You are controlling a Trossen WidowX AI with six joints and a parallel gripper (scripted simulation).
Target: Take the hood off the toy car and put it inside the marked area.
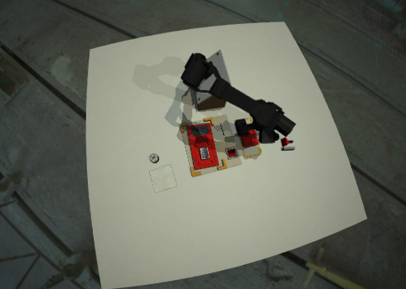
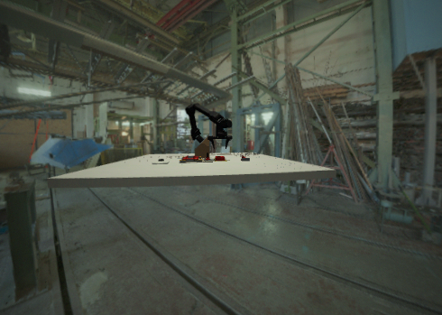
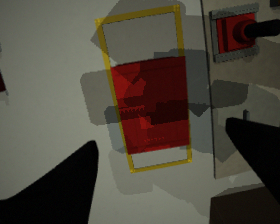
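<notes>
The red hood (image 1: 249, 138) (image 2: 220, 158) (image 3: 153, 107) lies flat within the yellow-outlined marked area (image 1: 253, 156) (image 3: 138, 15). In the wrist view its long sides run along the side lines and partly cover them; bare surface shows at both ends. My gripper (image 2: 220, 146) (image 3: 162, 135) is wide open with nothing between its fingers. It is raised above the hood, its fingertips apart from it. The toy car (image 1: 198, 143) (image 2: 191, 158) lies beside the area on a tan plate, with a grey engine-like part showing where it is uncovered.
A small red part with a black knob (image 1: 232, 152) (image 3: 236, 32) sits between car and area. A red and grey piece (image 1: 286, 143) (image 2: 244, 158) is on the other side. A round metallic part (image 1: 154, 157) lies near a dashed square. A brown block (image 1: 211, 104) (image 3: 241, 207) stands by the arm's base.
</notes>
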